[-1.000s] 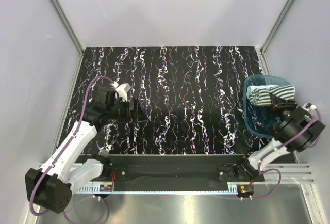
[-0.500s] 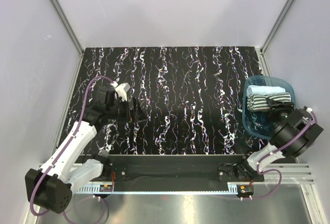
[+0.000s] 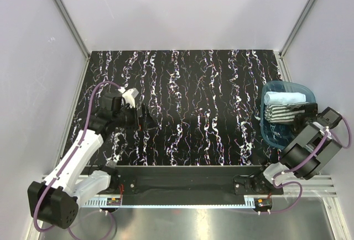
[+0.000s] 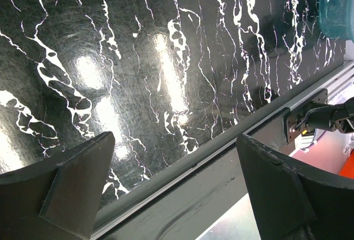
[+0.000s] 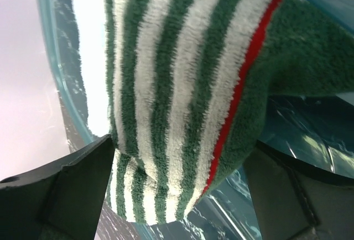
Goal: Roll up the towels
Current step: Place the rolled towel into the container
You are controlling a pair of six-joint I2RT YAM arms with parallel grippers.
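Note:
Both towels lie rolled in the translucent blue tray (image 3: pixel 265 130) at the table's right edge. The pale blue towel (image 3: pixel 283 97) is on the far side and the green-and-white striped towel (image 3: pixel 283 113) lies just in front of it. My right gripper (image 3: pixel 304 116) is at the tray's near right, open. In the right wrist view the striped towel (image 5: pixel 182 85), with a red edge line, fills the space between the wide-apart fingers of the right gripper (image 5: pixel 180 193), resting on the tray (image 5: pixel 310 135). My left gripper (image 3: pixel 145 117) hovers open and empty over the table's left side.
The black marbled table (image 3: pixel 199 96) is walled in by pale panels. The left wrist view shows the left gripper (image 4: pixel 174 187) above the table's near edge rail (image 4: pixel 221 151), with a corner of the tray (image 4: pixel 337 2) far off.
The striped towel went from hanging over the tray in my right gripper to lying in it beside the blue towel. The right gripper opened and drew back. The left arm barely moved.

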